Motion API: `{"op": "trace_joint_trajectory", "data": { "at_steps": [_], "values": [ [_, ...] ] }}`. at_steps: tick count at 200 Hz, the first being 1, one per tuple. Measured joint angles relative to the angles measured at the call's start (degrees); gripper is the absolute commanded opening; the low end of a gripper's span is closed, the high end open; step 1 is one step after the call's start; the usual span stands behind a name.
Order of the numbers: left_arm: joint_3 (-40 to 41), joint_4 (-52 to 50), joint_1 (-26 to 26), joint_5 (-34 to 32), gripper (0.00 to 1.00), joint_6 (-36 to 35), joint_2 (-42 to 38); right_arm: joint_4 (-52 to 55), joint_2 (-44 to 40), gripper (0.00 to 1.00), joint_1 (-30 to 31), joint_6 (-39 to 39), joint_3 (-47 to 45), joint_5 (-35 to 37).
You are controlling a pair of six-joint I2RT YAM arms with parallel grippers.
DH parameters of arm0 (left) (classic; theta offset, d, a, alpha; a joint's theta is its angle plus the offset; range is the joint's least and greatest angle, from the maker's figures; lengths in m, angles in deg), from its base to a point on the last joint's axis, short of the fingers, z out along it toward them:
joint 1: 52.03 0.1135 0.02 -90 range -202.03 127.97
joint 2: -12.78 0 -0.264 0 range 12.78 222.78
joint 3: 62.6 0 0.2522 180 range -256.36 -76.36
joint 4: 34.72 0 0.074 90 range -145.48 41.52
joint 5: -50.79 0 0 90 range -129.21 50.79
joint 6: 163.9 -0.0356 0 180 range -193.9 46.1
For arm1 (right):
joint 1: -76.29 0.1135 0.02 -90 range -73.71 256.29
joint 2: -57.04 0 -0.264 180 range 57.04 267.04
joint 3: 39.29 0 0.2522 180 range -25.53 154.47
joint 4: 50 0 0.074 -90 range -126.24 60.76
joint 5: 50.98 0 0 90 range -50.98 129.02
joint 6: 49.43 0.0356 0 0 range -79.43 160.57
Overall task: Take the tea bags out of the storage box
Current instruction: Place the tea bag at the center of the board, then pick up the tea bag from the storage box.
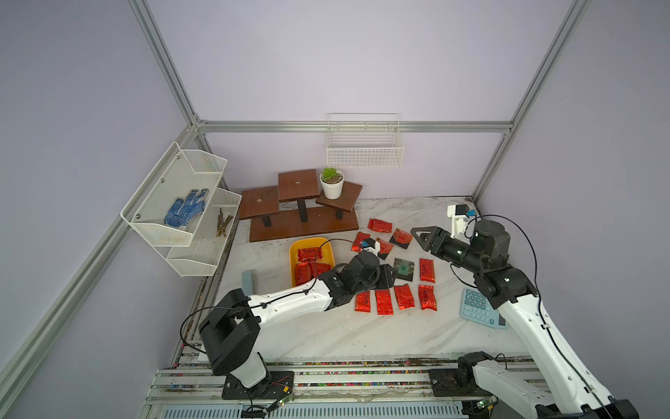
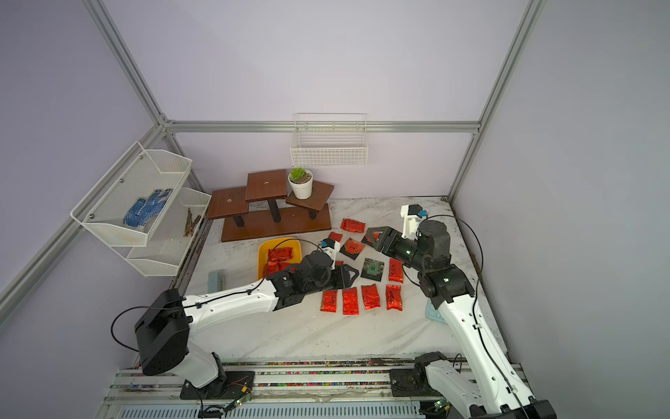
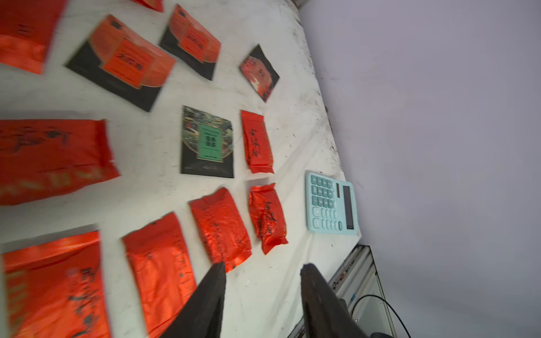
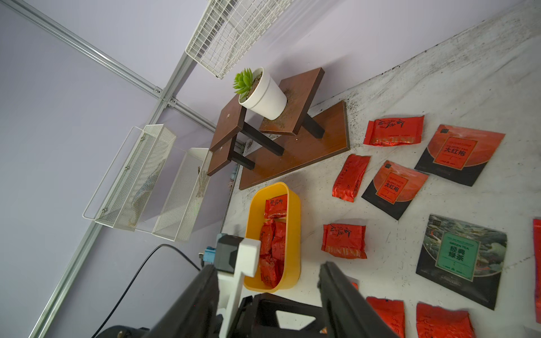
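The yellow storage box (image 1: 294, 254) (image 2: 261, 254) (image 4: 292, 204) sits left of centre and holds a few red foil tea bags (image 1: 308, 254) (image 4: 273, 234). Many more tea bags lie on the marble: a row of red sachets (image 1: 384, 302) (image 3: 221, 225), a green-label black packet (image 1: 403, 269) (image 3: 208, 143) and red-label black packets (image 4: 459, 153). My left gripper (image 1: 391, 275) (image 2: 353, 274) (image 3: 263, 266) hovers open and empty over the table, right of the box. My right gripper (image 1: 417, 232) (image 2: 369, 234) (image 4: 269, 266) is open and empty above the far packets, facing the box.
A pale blue calculator (image 1: 478, 308) (image 3: 330, 204) lies under the right arm. A wooden riser with a potted plant (image 1: 331, 183) stands behind the box. White wire baskets (image 1: 181, 203) hang on the left wall, another (image 1: 364, 152) hangs on the back wall.
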Motion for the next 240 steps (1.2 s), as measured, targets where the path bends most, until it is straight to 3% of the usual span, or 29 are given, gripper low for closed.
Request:
{"op": "trace_joint_trajectory", "data": {
  "at_steps": [70, 117, 173, 240],
  "values": [
    [8.8, -14.5, 15.0, -3.6, 0.52, -0.4, -22.4, -1.8, 17.4, 0.57, 14.8, -3.1, 6.8, 2.6],
    [13.9, -24.4, 28.4, -3.3, 0.55, -1.5, -34.1, -1.2, 27.4, 0.52, 22.6, -6.0, 12.6, 5.8],
    [18.9, -28.5, 40.9, 4.3, 0.58, -3.1, -36.2, 3.0, 41.3, 0.46, 32.8, -10.9, 23.0, 11.5],
    [22.2, -29.8, 45.9, 9.8, 0.59, -3.9, -35.9, 10.0, 55.0, 0.43, 38.9, -14.3, 33.0, 17.7]
  ]
}}
